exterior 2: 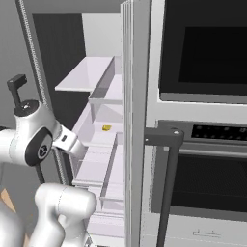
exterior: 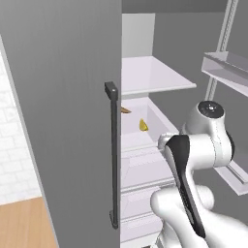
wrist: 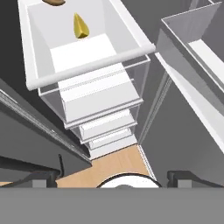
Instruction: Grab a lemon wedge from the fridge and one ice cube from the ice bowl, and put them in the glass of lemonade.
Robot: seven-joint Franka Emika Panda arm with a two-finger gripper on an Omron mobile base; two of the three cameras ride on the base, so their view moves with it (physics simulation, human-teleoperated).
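The fridge (exterior: 63, 97) has its left door and its right door swung open. A tiny bright yellow lemon wedge (exterior: 143, 125) lies in a clear white-floored drawer (wrist: 87, 61) below a white shelf (exterior: 150, 75). It also shows as the lemon wedge (exterior 2: 106, 128) and, near the top of the hand view, the lemon wedge (wrist: 80, 26). My gripper (wrist: 113, 180) is open and holds nothing. It hangs in front of and above the drawer's front rail, apart from the wedge. The ice bowl and the glass of lemonade are out of view.
A flat orange-brown piece (exterior: 126, 110) lies behind the wedge in the same drawer. The open right door's clear bins (exterior: 227, 68) stand to the right of the arm. A long dark handle (exterior: 113, 155) runs down the open left door. The black oven (exterior 2: 207, 183) and microwave (exterior 2: 207, 48) stand right of the fridge.
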